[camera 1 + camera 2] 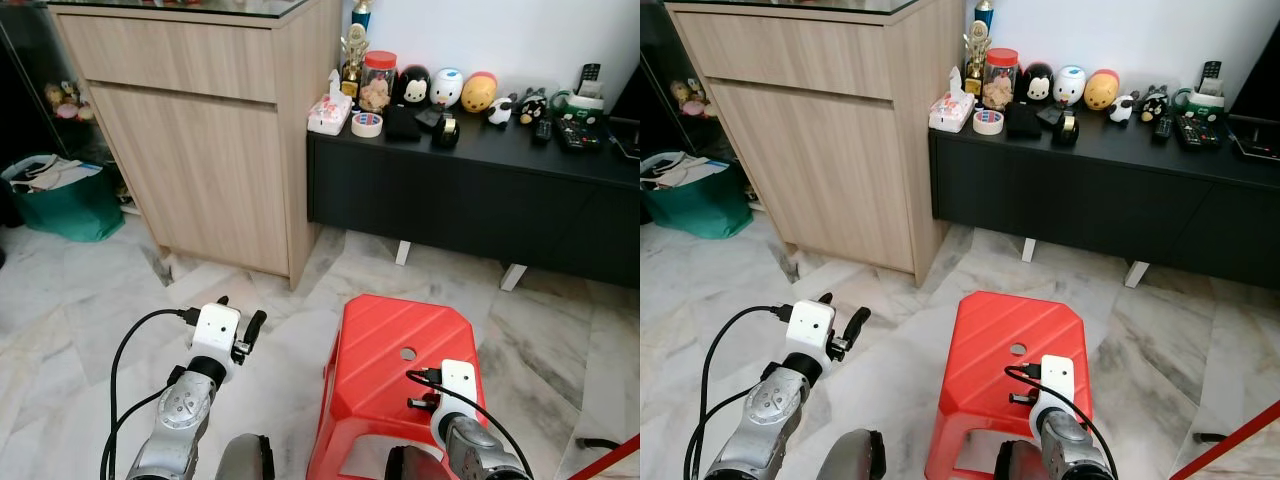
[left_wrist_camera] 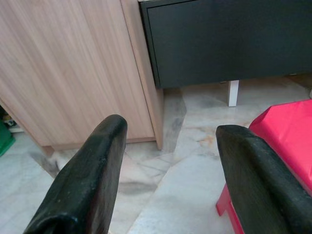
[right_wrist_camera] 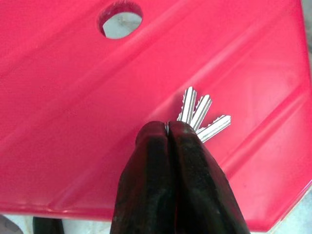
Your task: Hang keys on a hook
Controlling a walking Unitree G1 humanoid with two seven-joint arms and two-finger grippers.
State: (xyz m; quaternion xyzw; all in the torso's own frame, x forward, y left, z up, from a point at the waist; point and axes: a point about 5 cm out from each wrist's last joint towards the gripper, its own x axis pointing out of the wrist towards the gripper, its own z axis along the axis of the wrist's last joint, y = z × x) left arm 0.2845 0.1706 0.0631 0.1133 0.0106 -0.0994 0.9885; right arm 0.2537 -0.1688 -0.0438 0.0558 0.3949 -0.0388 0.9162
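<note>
I see the wooden cabinet (image 1: pixel 200 130) at upper left of the head view, the black sideboard (image 1: pixel 480 200) at upper right, and the red stool (image 1: pixel 400 370) at lower centre. My left gripper (image 2: pixel 168 170) is spread wide and empty over the floor. My right gripper (image 3: pixel 168 129) is pinched on the keys (image 3: pixel 200 114), just above the stool top.

Marble floor (image 1: pixel 90 290), wood cabinet (image 1: pixel 200 150), black sideboard (image 1: pixel 480 200)

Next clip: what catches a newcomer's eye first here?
The red stool on the marble floor right before the robot. Above its seat, the right gripper has its jaws shut on a fan of silver keys. Behind stands a black sideboard lined with small toy figures.
</note>
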